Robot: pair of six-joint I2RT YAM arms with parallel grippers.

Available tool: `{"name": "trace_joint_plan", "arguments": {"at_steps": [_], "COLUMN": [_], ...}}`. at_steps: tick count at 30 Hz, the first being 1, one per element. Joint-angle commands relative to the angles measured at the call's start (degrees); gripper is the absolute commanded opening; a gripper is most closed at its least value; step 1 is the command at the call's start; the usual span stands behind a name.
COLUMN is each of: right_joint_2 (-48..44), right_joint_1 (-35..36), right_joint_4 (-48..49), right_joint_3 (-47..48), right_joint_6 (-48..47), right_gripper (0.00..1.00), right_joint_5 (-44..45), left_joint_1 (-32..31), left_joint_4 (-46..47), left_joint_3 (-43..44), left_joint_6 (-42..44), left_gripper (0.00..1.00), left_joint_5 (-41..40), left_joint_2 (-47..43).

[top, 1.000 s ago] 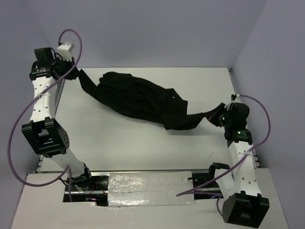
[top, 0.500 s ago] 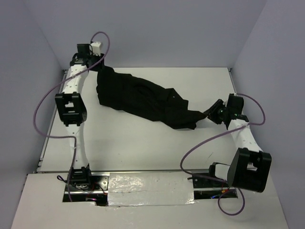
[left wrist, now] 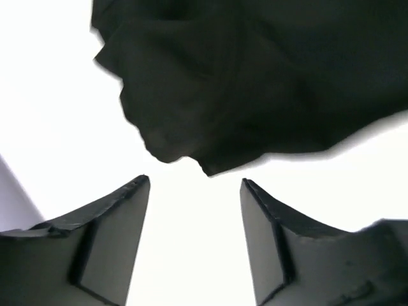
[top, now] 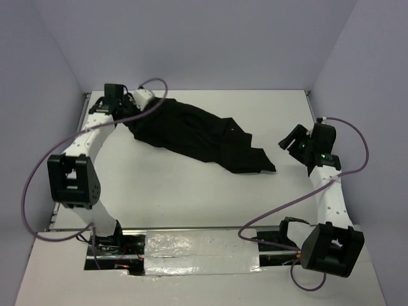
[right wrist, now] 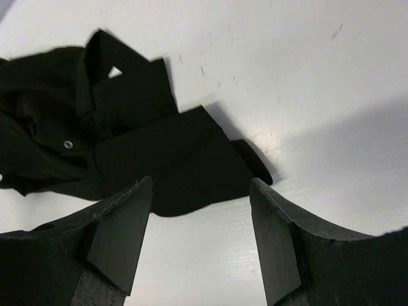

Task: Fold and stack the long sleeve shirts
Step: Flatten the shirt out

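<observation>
Black shirt (top: 204, 137) lies crumpled between left end effector (left wrist: 194, 183) and right end effector (right wrist: 201, 182), both outstretched, partly open.

white table (top: 191, 194) between plain lilac walls (top: 210, 44)

A crumpled black shirt (right wrist: 127, 146) lies on a white counter (right wrist: 306, 76), spreading toward 10 o'clock. At 6 o'clock the right gripper (right wrist: 201, 183) shows its dark jaws apart, holding nothing, with the shirt's near corner just beyond them.

The shirt (top: 197, 137) is lying on the table (top: 191, 191), between the left gripper (top: 131, 104) and the right gripper (top: 289, 139).
</observation>
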Motion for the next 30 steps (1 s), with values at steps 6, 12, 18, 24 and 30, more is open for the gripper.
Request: {"name": "trace_joint_plan", "arguments": {"at_steps": [6, 12, 18, 24, 30], "right_joint_2": [3.18, 10.12, 19.08, 24.63, 21.4], "right_joint_1": [1.5, 2.02, 2.02, 2.02, 2.02], "right_joint_4": [0.0, 3.16, 7.47, 10.2, 9.06], "right_joint_3": [-5.45, -5.8, -5.27, -4.83, -3.61], "right_joint_6": [1.09, 1.26, 3.46, 2.41, -0.66], "right_gripper": [0.7, 0.71, 0.73, 0.27, 0.0], "right_joint_5": [-2.53, -2.18, -2.97, -6.39, -6.49], "left_joint_1": [-7.97, -11.57, -13.86, -13.59, -11.23], "left_joint_4": [7.95, 11.89, 20.69, 21.49, 15.18], "left_joint_3": [-14.33, -15.47, -19.78, -17.58, -15.05], "left_joint_6": [23.41, 26.66, 25.62, 21.14, 16.39], "left_gripper": [0.81, 0.88, 0.9, 0.32, 0.0], "left_joint_5": [-4.25, -5.92, -11.01, -11.38, -9.88], "left_joint_2": [0.09, 3.79, 7.39, 8.8, 4.5]}}
